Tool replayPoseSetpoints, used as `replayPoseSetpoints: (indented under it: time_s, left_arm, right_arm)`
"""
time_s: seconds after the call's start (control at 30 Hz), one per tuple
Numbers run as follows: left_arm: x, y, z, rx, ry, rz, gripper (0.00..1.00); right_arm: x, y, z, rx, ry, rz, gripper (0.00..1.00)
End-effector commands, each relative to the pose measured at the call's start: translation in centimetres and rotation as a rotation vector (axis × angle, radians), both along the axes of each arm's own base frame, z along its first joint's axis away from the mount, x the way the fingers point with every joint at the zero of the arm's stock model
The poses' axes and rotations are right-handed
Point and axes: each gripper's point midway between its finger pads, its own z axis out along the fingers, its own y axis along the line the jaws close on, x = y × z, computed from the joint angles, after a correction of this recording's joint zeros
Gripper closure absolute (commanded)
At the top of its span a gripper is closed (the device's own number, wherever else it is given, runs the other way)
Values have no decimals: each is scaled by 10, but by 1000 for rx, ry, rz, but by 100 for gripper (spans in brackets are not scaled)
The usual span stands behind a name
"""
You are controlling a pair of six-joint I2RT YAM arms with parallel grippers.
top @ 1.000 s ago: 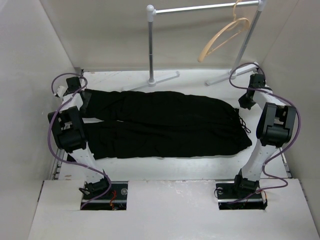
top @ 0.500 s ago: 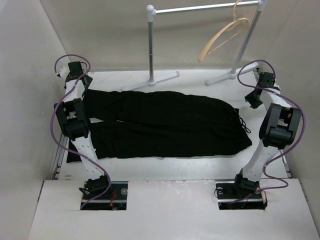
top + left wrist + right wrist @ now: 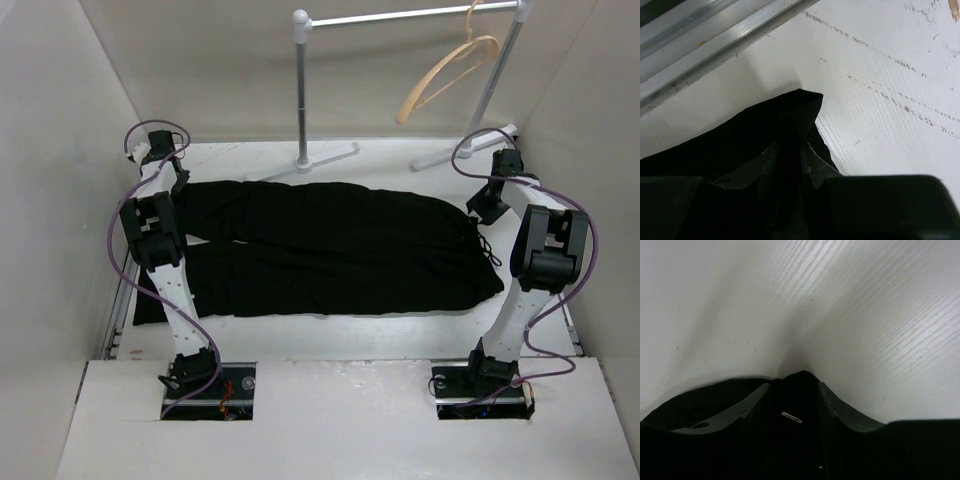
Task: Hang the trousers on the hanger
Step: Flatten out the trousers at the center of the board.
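We're on the grasp: left gripper narrow, seemingly pinching the trousers at the hem; right gripper wide, waistband between its jaws. Next, close, lift toward the hanger.

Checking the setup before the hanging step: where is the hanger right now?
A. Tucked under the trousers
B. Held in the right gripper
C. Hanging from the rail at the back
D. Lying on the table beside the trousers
C: the hanger hangs by its hook from the rail, up behind the trousers, which lie spread flat below it.
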Motion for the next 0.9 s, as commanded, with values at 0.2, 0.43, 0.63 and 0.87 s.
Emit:
replayPoseSetpoints:
  time_s: [0.2, 0.43, 0.63, 0.87]
  left_arm:
    - [-9, 18, 13, 36, -17, 50, 89]
    - [-10, 20, 36, 51, -89, 60, 94]
    - [-4, 24, 56, 61, -157, 88, 95]
    - [15, 28, 55, 60, -208, 110, 95]
  right_arm:
    - [11, 9, -15, 120, 0, -32, 86]
    - [19, -18, 34, 26, -132, -103, 98]
    - [28, -60, 44, -33, -167, -167, 98]
    - [55, -71, 40, -47, -197, -152, 98]
